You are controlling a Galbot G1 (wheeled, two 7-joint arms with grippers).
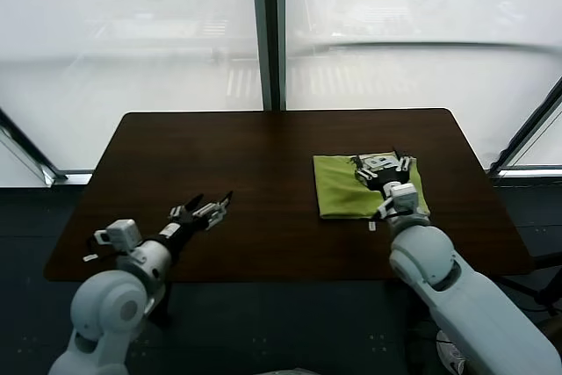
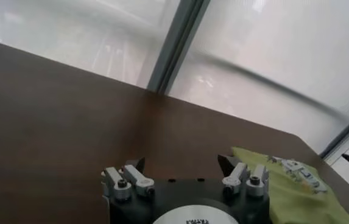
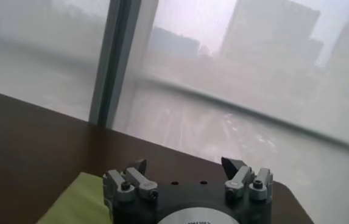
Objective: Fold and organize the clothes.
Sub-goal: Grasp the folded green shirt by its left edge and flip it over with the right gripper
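A lime-green T-shirt [image 1: 364, 186] is seen folded into a compact, roughly square bundle on the right half of a dark brown worktop [image 1: 263, 155], nearer the middle than the right edge. Its near edge lies well back from the front edge of the worktop, and a small white-and-dark print is visible on its upper part, close to the far right corner.

The right gripper [image 1: 382, 164] is positioned over the far right part of the folded shirt, just above the print. Its jaws are spread wide apart and nothing is clamped between them; in the right wrist view [image 3: 186, 170] the two jaw tips are seen standing well apart, with a corner of the green cloth [image 3: 80, 201] showing beneath them. The jaws are not touching the fabric.

The left gripper [image 1: 209, 206] is held over the bare worktop on the left side, well apart from the shirt and towards the front edge. Its jaws are likewise spread apart and empty. In the left wrist view [image 2: 183, 167] the dark surface lies under the open jaws, and the shirt [image 2: 290, 189] with its print is seen farther off to one side.

Behind the worktop, large window panes [image 1: 132, 32] divided by a dark vertical frame [image 1: 268, 28] are seen.
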